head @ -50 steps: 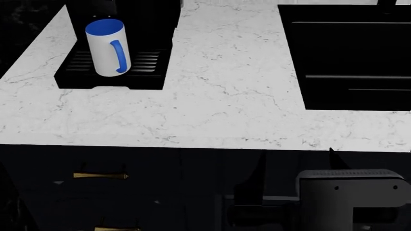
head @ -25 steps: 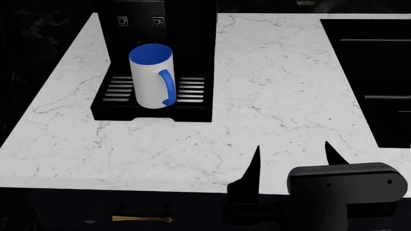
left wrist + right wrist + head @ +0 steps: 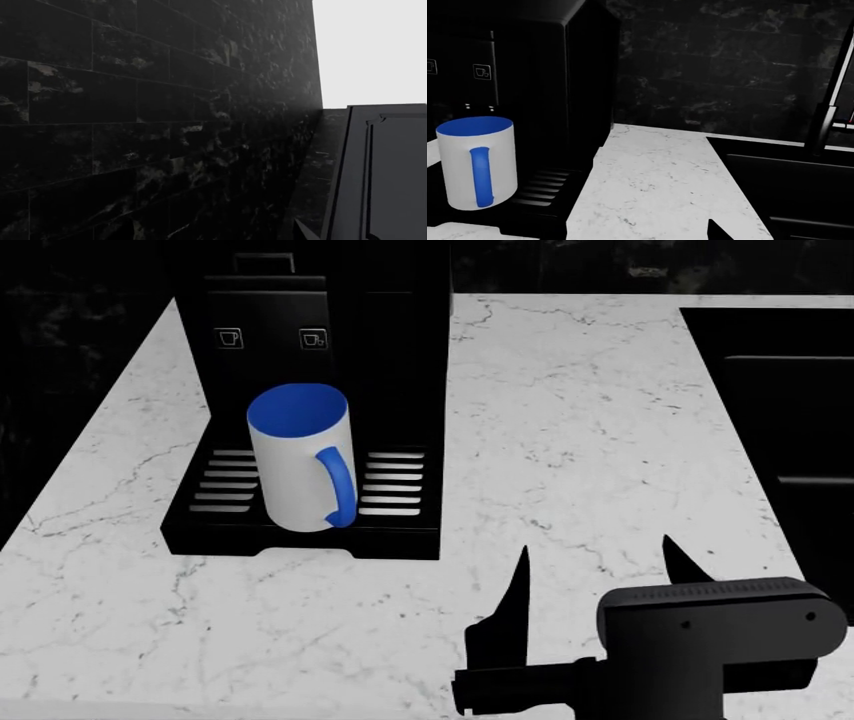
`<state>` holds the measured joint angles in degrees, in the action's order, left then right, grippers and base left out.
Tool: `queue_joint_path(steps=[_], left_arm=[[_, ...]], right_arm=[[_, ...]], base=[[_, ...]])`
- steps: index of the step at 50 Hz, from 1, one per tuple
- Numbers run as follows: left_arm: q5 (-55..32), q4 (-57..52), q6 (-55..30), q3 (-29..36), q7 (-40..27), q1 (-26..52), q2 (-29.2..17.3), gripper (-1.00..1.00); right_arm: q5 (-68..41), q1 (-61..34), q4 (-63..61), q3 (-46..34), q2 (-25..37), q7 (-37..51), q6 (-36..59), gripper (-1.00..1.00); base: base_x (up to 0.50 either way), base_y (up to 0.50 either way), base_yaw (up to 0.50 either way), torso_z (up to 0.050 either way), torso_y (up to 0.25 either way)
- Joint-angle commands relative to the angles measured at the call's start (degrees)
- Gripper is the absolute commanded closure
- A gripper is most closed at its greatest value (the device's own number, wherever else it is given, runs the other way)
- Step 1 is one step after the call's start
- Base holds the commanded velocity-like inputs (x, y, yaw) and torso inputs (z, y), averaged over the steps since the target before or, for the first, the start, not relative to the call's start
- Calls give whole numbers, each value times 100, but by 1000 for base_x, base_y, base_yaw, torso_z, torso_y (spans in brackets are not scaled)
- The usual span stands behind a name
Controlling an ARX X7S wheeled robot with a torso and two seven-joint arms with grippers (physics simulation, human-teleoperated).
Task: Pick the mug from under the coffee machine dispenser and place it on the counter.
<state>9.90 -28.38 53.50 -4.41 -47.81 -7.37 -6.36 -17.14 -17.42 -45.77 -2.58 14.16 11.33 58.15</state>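
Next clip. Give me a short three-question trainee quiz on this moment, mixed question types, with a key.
1. True or false: the mug stands upright on the slotted drip tray of the coffee machine.
2. Multiple choice: the right gripper is A) shut on the mug's handle, B) open above the counter, apart from the mug, C) inside the sink.
3. Short answer: in the head view, toward which side of the picture does the mug's blue handle point?

Key
1. True.
2. B.
3. Toward the right and the near edge, the side where the right gripper is.
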Motion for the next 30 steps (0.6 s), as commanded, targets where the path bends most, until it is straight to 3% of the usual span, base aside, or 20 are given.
queue_joint_path(steps=[1, 9, 21, 28, 30], left_arm=[[54, -14, -84, 45, -82, 10, -65, -100], [87, -6, -76, 66, -143, 6, -106, -100], [114, -22, -131, 104, -215, 5, -163, -100], [111, -39, -165, 126, -252, 5, -204, -100], [120, -36, -166, 133, -262, 3, -213, -100]], right_arm=[[-132, -26, -55, 25, 18, -37, 88, -100], [-477, -192, 37, 58, 13, -321, 267, -100], [-1689, -1687, 575, 364, -266, -881, 2114, -100], [-1917, -2623, 1069, 120, -389, -775, 3089, -100], [-2711, -2887, 1442, 158, -309, -397, 3179, -100]], base=[[0, 0, 0, 0, 0], [0, 0, 0, 0, 0], [0, 0, 0, 0, 0], [0, 0, 0, 0, 0], [0, 0, 0, 0, 0]])
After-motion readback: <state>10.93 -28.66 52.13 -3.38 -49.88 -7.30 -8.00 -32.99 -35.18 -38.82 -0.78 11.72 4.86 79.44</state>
